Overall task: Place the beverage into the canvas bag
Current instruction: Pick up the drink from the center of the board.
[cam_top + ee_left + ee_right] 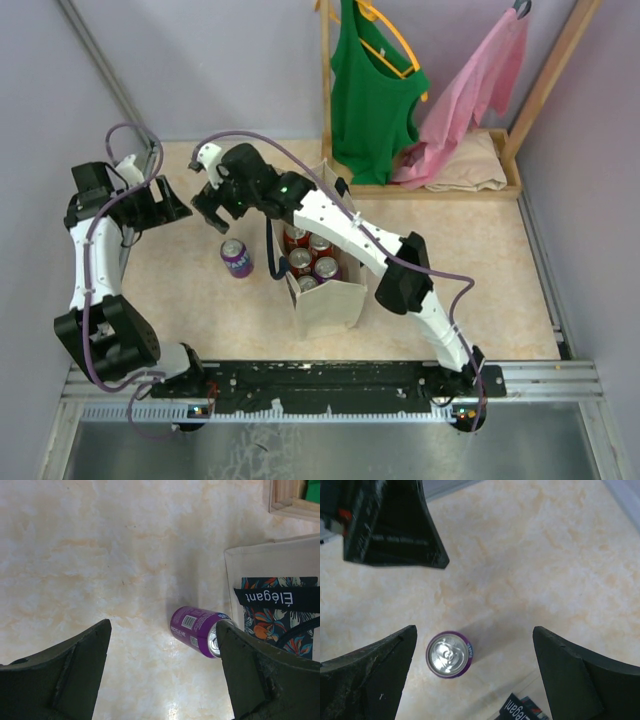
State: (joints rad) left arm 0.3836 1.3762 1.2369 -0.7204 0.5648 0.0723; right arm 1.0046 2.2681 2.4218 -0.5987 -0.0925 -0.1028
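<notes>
A purple beverage can (236,258) stands upright on the marbled table, just left of the canvas bag (328,305). The bag is upright and holds several silver-topped cans (310,255). My right gripper (212,218) hovers open above the can; in the right wrist view the can (449,654) sits below it, nearer the left finger, untouched. My left gripper (178,210) is open a little farther left. In its wrist view the can (197,630) lies ahead by the right finger, with the bag (270,565) behind. Nothing is held.
A wooden rack (327,100) at the back carries a green tank top (372,90) and a pink garment (470,80), with a folded beige cloth (470,165) at its foot. The left gripper's body (390,525) hangs close beside the right one.
</notes>
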